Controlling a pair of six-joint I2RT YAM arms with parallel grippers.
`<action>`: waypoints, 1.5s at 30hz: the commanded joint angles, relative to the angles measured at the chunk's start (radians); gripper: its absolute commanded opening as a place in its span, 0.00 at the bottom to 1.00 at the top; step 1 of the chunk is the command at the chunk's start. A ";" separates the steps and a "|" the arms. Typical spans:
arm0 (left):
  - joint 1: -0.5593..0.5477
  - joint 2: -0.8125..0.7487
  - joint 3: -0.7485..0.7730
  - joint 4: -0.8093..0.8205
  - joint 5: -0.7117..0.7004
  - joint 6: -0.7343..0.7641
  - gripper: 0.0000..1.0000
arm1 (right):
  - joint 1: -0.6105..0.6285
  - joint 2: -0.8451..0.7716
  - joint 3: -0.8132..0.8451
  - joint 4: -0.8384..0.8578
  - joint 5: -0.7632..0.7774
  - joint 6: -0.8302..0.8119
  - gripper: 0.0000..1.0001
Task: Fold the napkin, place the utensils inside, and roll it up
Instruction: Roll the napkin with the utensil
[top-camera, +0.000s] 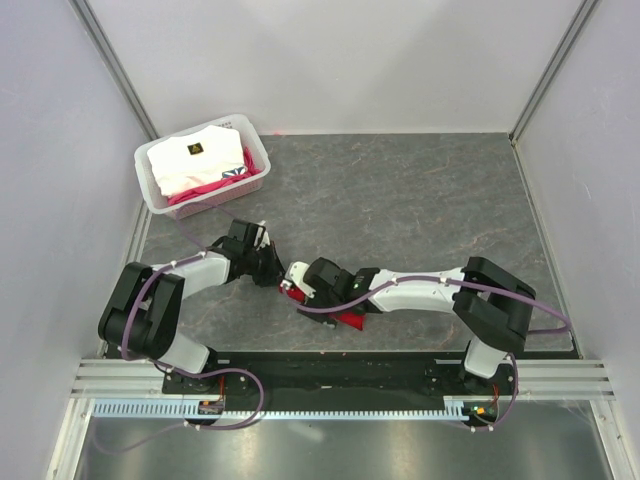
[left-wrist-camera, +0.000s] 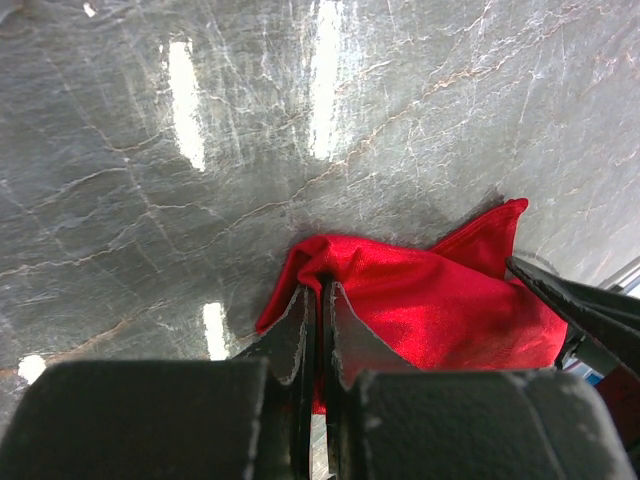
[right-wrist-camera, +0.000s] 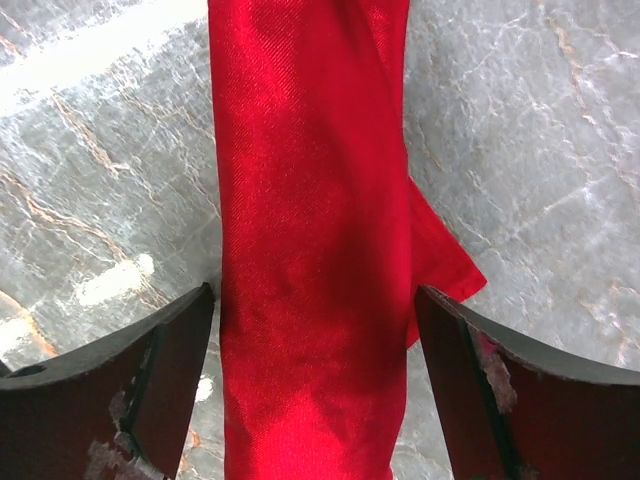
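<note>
The red napkin (right-wrist-camera: 310, 220) lies on the grey table as a long rolled bundle with one corner flap sticking out to the right. My right gripper (right-wrist-camera: 315, 310) is open, one finger on each side of the roll, apart from the cloth. My left gripper (left-wrist-camera: 322, 292) is shut, and the bunched end of the napkin (left-wrist-camera: 430, 300) is pinched at its tips. From above, both grippers meet near the front middle of the table, left gripper (top-camera: 275, 272) and right gripper (top-camera: 300, 287), with the napkin (top-camera: 347, 319) showing under the right wrist. The utensils are hidden.
A white plastic bin (top-camera: 158, 200) holding white and pink fabric stands at the back left of the table. A finger of the right gripper (left-wrist-camera: 580, 305) shows at the right edge of the left wrist view. Walls enclose the table on three sides.
</note>
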 joint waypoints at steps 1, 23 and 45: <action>0.002 0.016 0.024 -0.016 0.040 0.063 0.02 | -0.054 0.032 0.025 -0.032 -0.104 -0.027 0.88; 0.100 -0.137 0.167 -0.104 -0.044 0.031 0.89 | -0.173 0.051 -0.030 -0.164 -0.049 0.535 0.47; 0.272 -0.374 0.282 -0.344 0.099 0.267 0.94 | -0.563 0.221 0.140 -0.121 0.001 0.629 0.52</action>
